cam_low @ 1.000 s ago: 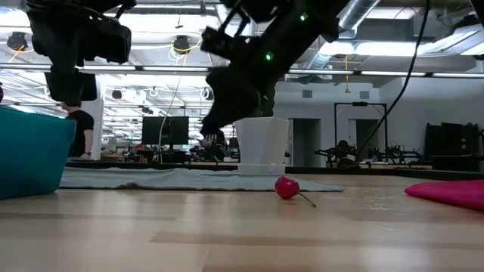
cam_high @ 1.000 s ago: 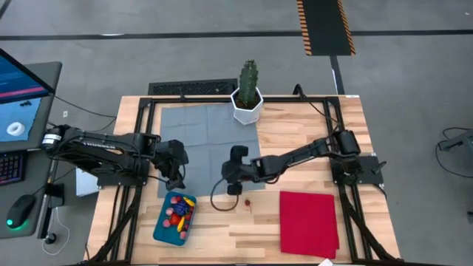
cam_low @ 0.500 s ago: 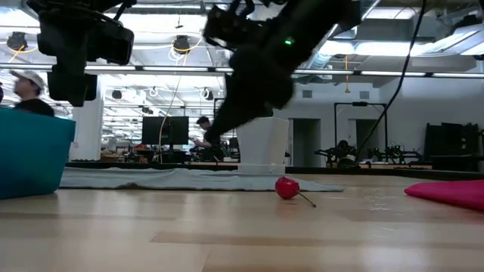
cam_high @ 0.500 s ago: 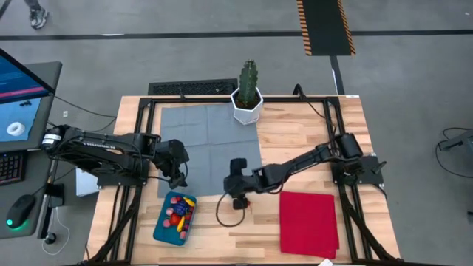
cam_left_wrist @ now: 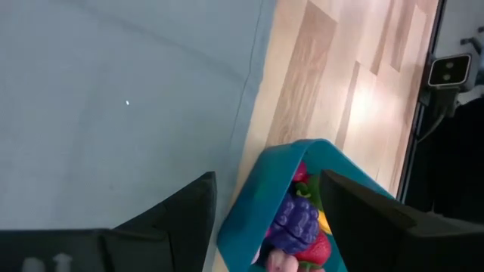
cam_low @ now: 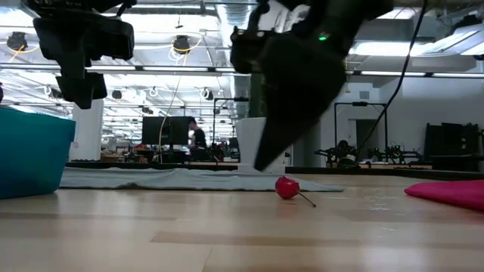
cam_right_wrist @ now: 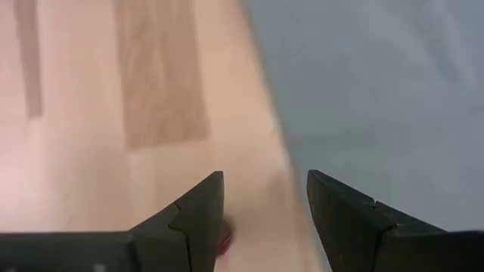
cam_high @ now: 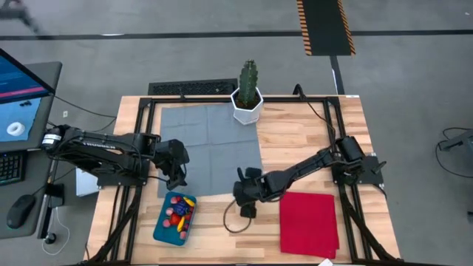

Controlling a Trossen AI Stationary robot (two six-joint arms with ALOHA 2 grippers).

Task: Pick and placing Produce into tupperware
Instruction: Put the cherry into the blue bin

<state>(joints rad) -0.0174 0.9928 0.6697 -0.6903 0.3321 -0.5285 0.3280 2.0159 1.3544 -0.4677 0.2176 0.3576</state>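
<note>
The teal tupperware (cam_high: pixel 175 216) stands near the table's front left and holds several toy produce pieces, among them a purple grape bunch (cam_left_wrist: pixel 295 219). My left gripper (cam_high: pixel 177 174) hovers open above its far end, and the container's rim (cam_left_wrist: pixel 261 181) shows between the fingers. A red cherry (cam_low: pixel 286 187) with a thin stem lies on the bare wood. My right gripper (cam_low: pixel 265 162) hangs open just above it, slanting down. In the right wrist view the cherry (cam_right_wrist: pixel 221 242) peeks out beside one finger. In the high view the right gripper (cam_high: pixel 247 201) hides the cherry.
A grey mat (cam_high: pixel 211 148) covers the table's far middle, and a cactus in a white pot (cam_high: pixel 247 96) stands at its far edge. A red cloth (cam_high: pixel 309 222) lies at the front right. Bare wood lies between container and cloth. A person shows in the room behind.
My right gripper has swung from over the grey mat's near edge toward the table's near edge and a little to the right. It has rolled as it went and now hangs over the cherry. The cherry has stayed where it was.
</note>
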